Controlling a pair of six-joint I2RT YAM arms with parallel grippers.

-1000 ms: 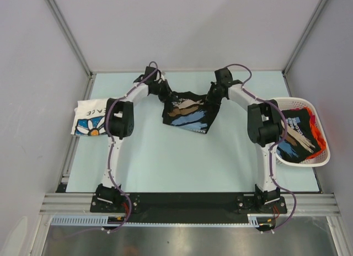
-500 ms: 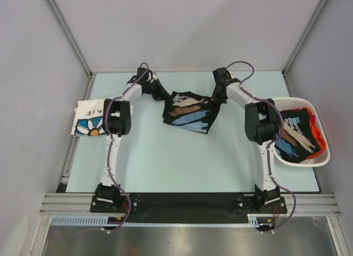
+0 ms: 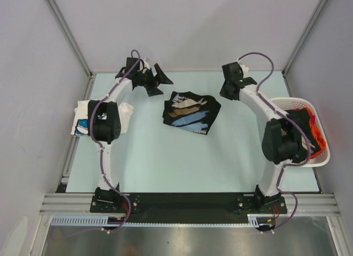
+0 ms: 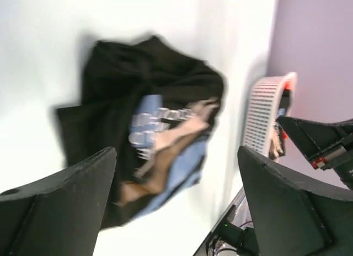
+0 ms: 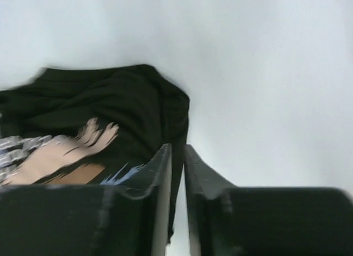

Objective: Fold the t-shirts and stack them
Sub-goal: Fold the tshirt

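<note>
The table (image 3: pixel 165 168) carries one loose garment between the two arms. The left arm (image 3: pixel 105 121) and the right arm (image 3: pixel 281 140) are both extended toward the far edge. A white slotted basket (image 3: pixel 292 100) is set well behind and outside the right jaws. It is filled with more t-shirts (image 3: pixel 315 136), dark and orange, partly hidden by that arm.

The black printed t-shirt (image 3: pixel 190 111) is laid on the table in a rumpled, roughly folded bundle. It is placed between the two pairs of jaws, a little nearer the bases than either, and is touched by nothing. A white flower-print t-shirt (image 3: pixel 81 110) is laid well behind the left jaws at the table's edge, half covered by the left arm.

The left jaws are spread wide and empty, with the black shirt ahead of them and apart. The right jaws are parted only by a thin slit, with nothing between them. The shirt's edge is seen just ahead of their tips, to one side.

The fold is judged unfinished, since the bundle is uneven. Opposite corners would best be taken together, with the cloth kept taut and low. The edges should be squared before stacking on the white shirt is attempted.
</note>
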